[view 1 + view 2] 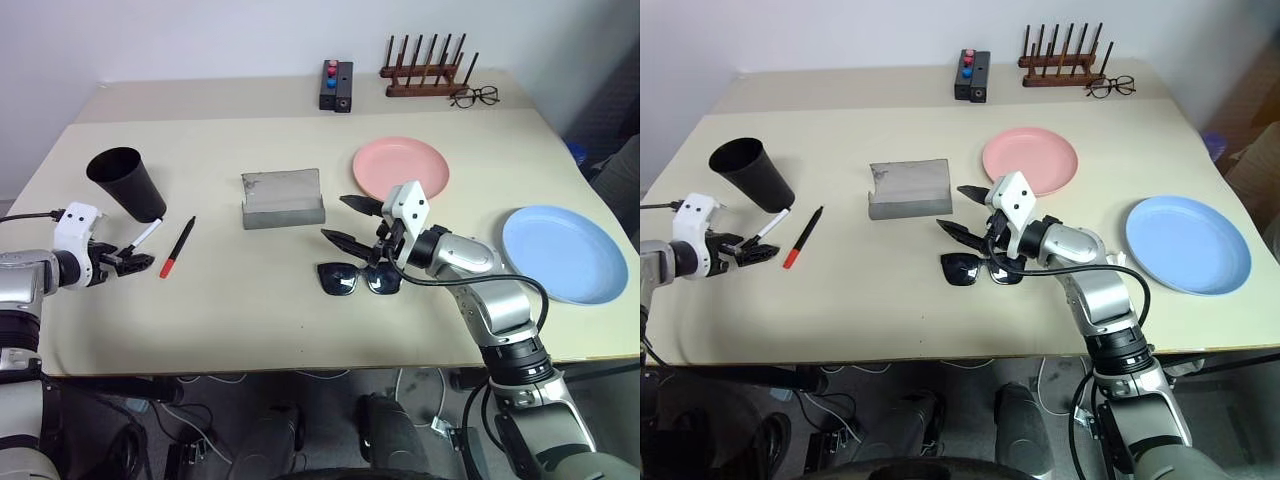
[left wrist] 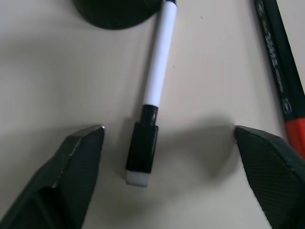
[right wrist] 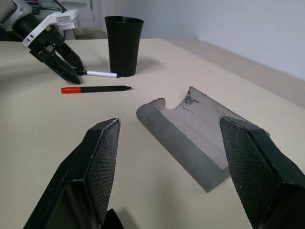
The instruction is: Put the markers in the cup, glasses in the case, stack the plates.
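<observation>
Left wrist view shows the left gripper [image 2: 169, 157] spread around the white marker's [image 2: 157, 71] black cap, while the head views show the right gripper [image 1: 352, 222] spread above the sunglasses [image 1: 358, 278], the open case [image 1: 283, 200] beyond.

Looks like robot test room or lab, not home. Big plain table [image 1: 300, 320] in pale cream, bare white wall [image 1: 200, 40] behind it. Loose cables [image 1: 420, 385] and wires hang under table front edge. Things set out far apart like test: cup [image 1: 127, 182], plates [image 1: 401, 167], grey case [image 1: 283, 199], markers [image 1: 177, 246]. At back edge: wooden rack with dark pegs [image 1: 428, 68], small black box with red and blue knobs [image 1: 336, 85], wire eyeglasses [image 1: 474, 96].
</observation>
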Motion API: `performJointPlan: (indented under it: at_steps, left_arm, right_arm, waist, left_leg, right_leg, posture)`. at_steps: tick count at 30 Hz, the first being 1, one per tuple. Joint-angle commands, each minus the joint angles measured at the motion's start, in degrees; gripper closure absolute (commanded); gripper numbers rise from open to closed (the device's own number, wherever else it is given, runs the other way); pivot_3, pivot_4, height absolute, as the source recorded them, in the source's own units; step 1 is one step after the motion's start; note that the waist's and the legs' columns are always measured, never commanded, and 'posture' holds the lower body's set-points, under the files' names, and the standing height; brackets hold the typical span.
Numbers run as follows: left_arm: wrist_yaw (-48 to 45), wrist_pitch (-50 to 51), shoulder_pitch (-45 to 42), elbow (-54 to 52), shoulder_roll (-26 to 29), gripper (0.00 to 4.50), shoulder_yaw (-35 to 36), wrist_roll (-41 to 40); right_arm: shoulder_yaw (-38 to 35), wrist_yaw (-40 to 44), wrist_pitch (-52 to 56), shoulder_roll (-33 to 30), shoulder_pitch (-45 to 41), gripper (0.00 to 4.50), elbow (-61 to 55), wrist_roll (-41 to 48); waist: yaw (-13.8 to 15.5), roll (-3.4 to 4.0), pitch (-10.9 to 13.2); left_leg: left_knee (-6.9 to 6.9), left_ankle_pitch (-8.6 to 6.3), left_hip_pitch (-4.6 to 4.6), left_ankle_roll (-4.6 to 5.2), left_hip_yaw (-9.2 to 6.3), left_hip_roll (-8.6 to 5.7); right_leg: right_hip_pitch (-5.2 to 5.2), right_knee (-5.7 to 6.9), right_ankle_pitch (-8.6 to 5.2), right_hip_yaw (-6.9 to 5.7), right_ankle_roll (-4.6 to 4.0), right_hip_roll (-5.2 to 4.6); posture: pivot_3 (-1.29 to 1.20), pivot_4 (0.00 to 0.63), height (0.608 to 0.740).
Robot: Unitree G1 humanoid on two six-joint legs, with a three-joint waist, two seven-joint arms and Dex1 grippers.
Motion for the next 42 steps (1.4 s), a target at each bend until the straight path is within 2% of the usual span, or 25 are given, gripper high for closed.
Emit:
performJointPlan:
  at_steps: [1, 6, 7, 12, 16, 21, 27, 33, 37, 41, 42]
  left_arm:
    - [-1.8, 2.6, 0.4, -1.2, 0.8, 1.79, -0.3, 0.2]
    - [-4.8, 5.3, 3.0, -5.9, 3.1, 4.3, -0.9, 0.2]
    - [-5.4, 6.6, 4.0, -7.4, 3.9, 4.49, -0.8, 0.0]
    - [-7.8, 12.8, 10.6, -16.7, 8.0, 4.49, 0.6, -1.6]
    - [-9.8, 14.6, 19.7, -25.8, 13.5, 4.49, 3.4, -2.5]
    - [-11.5, 18.1, 28.8, -31.4, 17.9, 4.49, 7.7, -4.4]
    - [-10.7, 24.2, 32.5, -33.5, 17.7, 4.49, 9.5, -6.7]
    - [-10.2, 23.6, 32.5, -32.6, 17.7, 4.49, 8.7, -7.0]
    - [-11.0, 23.7, 31.1, -31.0, 18.1, 2.65, 7.8, -7.5]
    - [-11.8, 22.4, 28.1, -29.4, 18.9, 0.46, 6.1, -7.1]
    - [-12.6, 22.6, 26.9, -29.0, 19.3, 0.04, 5.2, -7.1]
  right_arm:
    - [-1.3, -0.5, -1.3, -0.5, 0.1, 1.1, -2.2, -0.3]
    - [-0.9, -0.5, -2.3, -0.3, -0.4, 1.1, -1.2, -0.8]
    - [-0.8, -0.4, -2.4, -0.2, -0.6, 1.1, -1.0, -0.8]
    - [-0.6, 0.2, -2.8, 0.2, -1.2, 1.1, -0.2, -0.5]
    - [-0.6, 1.0, -3.1, 0.3, -1.6, 1.1, 0.6, -0.3]
    - [-0.2, 2.2, -3.8, 0.6, -1.8, 1.1, 0.9, -0.3]
    - [-0.3, 3.5, -4.6, 0.6, -1.9, 1.1, 1.3, -0.2]
    - [-0.6, 3.8, -4.9, 0.5, -1.7, 1.1, 1.1, -0.3]
    - [-0.7, 3.6, -4.9, 0.5, -1.6, 1.1, 0.9, -0.4]
    - [-0.7, 3.5, -4.9, 0.4, -1.4, 1.1, 0.8, -0.4]
    - [-0.7, 3.5, -5.0, 0.4, -1.3, 1.1, 0.8, -0.4]
  waist:
    - [0.0, 0.0, 0.0]
    - [-0.2, 0.0, 0.0]
    - [-0.2, 0.0, 0.0]
    - [-0.3, 0.0, 0.0]
    - [-0.4, 0.0, 0.0]
    - [-0.2, 0.03, 0.0]
    - [-0.1, 0.05, 0.0]
    - [-0.1, 0.05, 0.0]
    - [0.0, 0.05, 0.0]
    - [0.0, 0.05, 0.0]
    - [0.1, 0.05, 0.0]
  left_leg:
    - [0.0, 0.0, 0.0, 0.0, 0.0, 0.0]
    - [0.0, 0.0, 0.0, 0.0, 0.01, 0.0]
    - [-0.01, 0.0, 0.0, 0.0, 0.01, 0.01]
    - [-0.02, 0.0, 0.0, 0.0, 0.03, 0.04]
    - [-0.03, -0.01, 0.0, 0.02, 0.05, 0.06]
    - [-0.08, -0.16, 0.02, 0.28, 0.06, 0.08]
    - [-0.08, -0.21, 0.03, 0.37, 0.07, 0.08]
    - [-0.08, -0.21, 0.03, 0.36, 0.07, 0.09]
    - [-0.08, -0.21, 0.02, 0.36, 0.07, 0.09]
    - [-0.08, -0.21, 0.02, 0.36, 0.06, 0.09]
    - [-0.08, -0.21, 0.02, 0.36, 0.06, 0.08]
  right_leg:
    - [0.0, 0.0, 0.0, 0.0, 0.0, 0.0]
    - [-0.01, 0.01, 0.0, 0.01, 0.0, 0.0]
    - [-0.02, 0.01, 0.0, 0.02, 0.0, 0.01]
    - [-0.03, 0.02, 0.0, 0.06, 0.0, 0.01]
    - [-0.04, 0.01, 0.0, 0.09, 0.0, 0.0]
    - [-0.05, 0.0, -0.01, 0.11, -0.01, 0.0]
    - [-0.02, -0.01, -0.01, 0.1, -0.02, 0.05]
    - [-0.04, 0.0, 0.0, 0.1, -0.03, 0.06]
    - [-0.04, -0.01, 0.0, 0.1, -0.03, 0.06]
    - [-0.04, -0.01, 0.0, 0.1, -0.03, 0.07]
    - [-0.04, -0.01, 0.0, 0.1, -0.03, 0.07]
  posture:
    - [0.0, 0.15, 0.74]
    - [0.0, 0.15, 0.74]
    - [0.0, 0.15, 0.74]
    - [0.0, 0.15, 0.74]
    - [0.0, 0.15, 0.74]
    - [0.0, 0.15, 0.74]
    - [0.0, 0.15, 0.74]
    - [0.0, 0.15, 0.74]
    - [0.0, 0.15, 0.74]
    - [0.0, 0.15, 0.74]
    - [0.0, 0.15, 0.74]
